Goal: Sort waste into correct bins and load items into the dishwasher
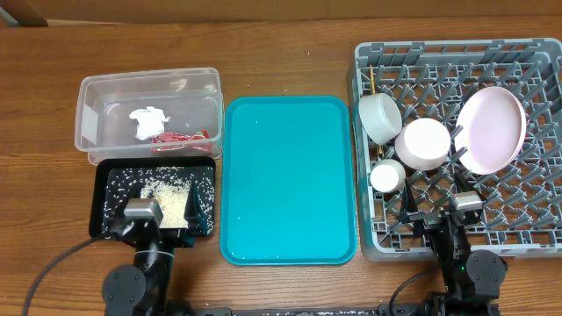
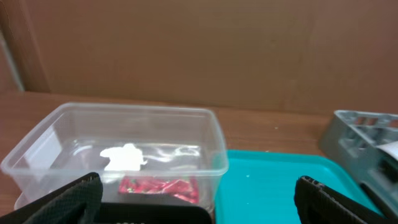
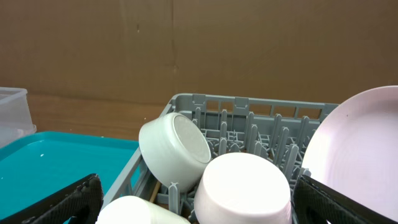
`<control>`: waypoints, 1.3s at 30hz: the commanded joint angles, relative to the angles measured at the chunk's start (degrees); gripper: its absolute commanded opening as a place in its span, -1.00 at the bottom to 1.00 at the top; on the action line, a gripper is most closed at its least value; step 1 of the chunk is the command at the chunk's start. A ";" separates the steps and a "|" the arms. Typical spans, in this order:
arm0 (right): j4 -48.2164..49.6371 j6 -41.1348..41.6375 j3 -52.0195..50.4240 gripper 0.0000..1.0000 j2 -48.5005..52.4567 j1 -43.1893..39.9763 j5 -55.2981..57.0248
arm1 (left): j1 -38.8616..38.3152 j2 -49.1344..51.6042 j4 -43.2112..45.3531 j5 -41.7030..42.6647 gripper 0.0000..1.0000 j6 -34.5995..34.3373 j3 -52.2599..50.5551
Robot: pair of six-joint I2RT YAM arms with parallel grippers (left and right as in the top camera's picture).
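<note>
Evidently closing step: left fingers [image 2: 74,199] and right fingers [image 3: 68,202] spread, empty. Ahead of the left pair, tissue [image 2: 124,157] and wrapper [image 2: 158,186] lie in the tub [image 2: 37,149]; ahead of the right, plate [image 3: 360,155] stands in rack [image 3: 249,106]. Next: likely only retreat.

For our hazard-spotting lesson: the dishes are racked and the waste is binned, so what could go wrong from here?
1. The pale-pink plate leans tilted in the dish rack. A knock might tip it onto the pink bowl beside it.
2. The left end effector hangs open over the black tray holding the rice scraps. Catching the rim could scatter them.
3. The right end effector is close to the white cup and may bump it.
</note>
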 commanded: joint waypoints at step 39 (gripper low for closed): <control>0.33 0.59 -0.57 1.00 -0.35 -0.04 -0.02 | 3.19 -4.28 15.69 0.70 1.00 -5.20 -19.45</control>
